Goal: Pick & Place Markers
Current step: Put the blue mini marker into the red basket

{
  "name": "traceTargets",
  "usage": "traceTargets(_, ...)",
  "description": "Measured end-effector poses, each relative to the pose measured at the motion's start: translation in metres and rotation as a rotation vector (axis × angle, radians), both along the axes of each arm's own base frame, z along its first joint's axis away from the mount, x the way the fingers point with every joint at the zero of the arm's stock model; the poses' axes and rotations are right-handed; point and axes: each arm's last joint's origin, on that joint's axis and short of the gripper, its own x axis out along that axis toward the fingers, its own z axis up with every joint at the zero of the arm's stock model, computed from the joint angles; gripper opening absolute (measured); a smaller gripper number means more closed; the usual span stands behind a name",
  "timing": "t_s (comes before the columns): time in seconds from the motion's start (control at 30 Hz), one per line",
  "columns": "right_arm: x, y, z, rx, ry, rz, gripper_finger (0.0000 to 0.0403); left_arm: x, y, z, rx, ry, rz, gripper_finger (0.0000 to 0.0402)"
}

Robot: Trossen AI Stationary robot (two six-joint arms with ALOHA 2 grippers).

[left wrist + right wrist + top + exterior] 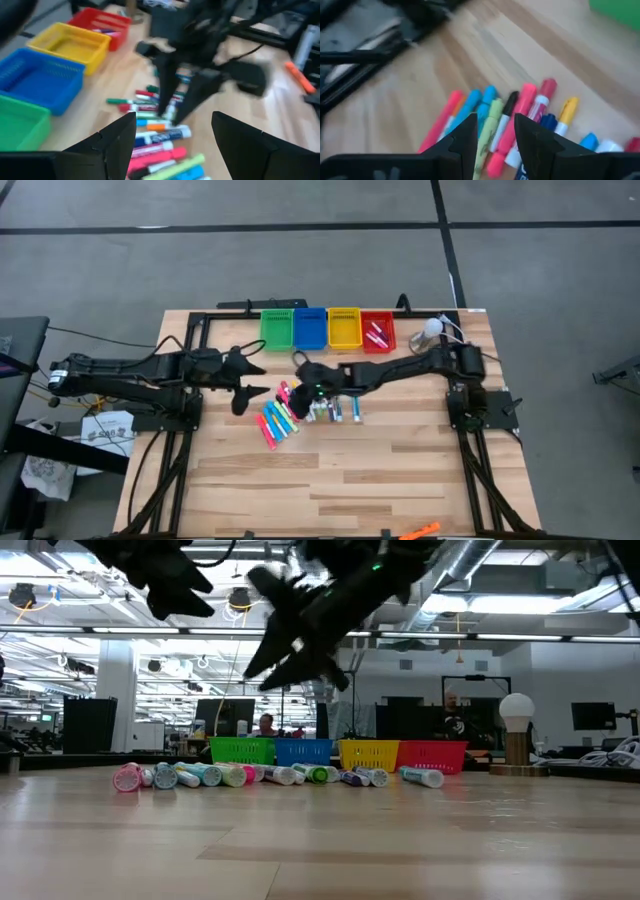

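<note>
Two dark robot arms meet over the middle of a pale wood-plank tabletop (330,470), above a loose cluster of short capped markers (300,412) in pink, cyan, green, yellow, blue and white. The right gripper (494,131) hangs over the cluster with its jaws partly open, a narrow gap between the two dark fingers, and nothing between them; in its wrist view the gap frames a yellow-green marker (490,125) with a black-capped white one and a pink one just beside it, though whether the fingertips touch any marker cannot be told. The left gripper (172,135) waits just left of the cluster, jaws spread wide and empty, looking across the markers toward the right arm. The low view shows both grippers raised clear of the wood while the markers lie in a ragged row on the tabletop. Along the far edge stand four small plastic mesh bins side by side: a green bin (276,329), a blue bin (309,329), a yellow bin (343,328) and a red bin (377,332), the red one with a few markers inside. A white globe lamp (432,330) stands near the far right corner. The whole near half of the tabletop is bare wood, and an orange object (422,531) lies alone at the near edge.
</note>
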Motion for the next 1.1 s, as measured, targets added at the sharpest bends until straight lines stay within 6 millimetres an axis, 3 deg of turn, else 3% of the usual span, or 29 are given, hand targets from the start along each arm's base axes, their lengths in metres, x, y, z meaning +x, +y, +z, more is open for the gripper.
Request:
traceTargets(0.23,0.028,0.0,-0.012,0.019,0.146,-0.088,0.0108,-0.003,-0.003,-0.004,-0.045,0.044,-0.067,0.026)
traceTargets(0.53,0.022,-0.009,-0.021,0.072,0.25,-0.253,0.0081,-0.002,-0.008,-0.004,-0.09,0.041,-0.071,0.026)
traceTargets(0.9,0.018,-0.015,-0.025,0.075,0.286,-0.27,0.0072,0.0,-0.017,-0.005,-0.129,0.047,-0.101,0.026)
traceTargets(1.1,0.019,-0.019,-0.037,0.078,0.323,-0.27,0.0076,0.0,-0.019,-0.004,-0.15,0.04,-0.101,0.026)
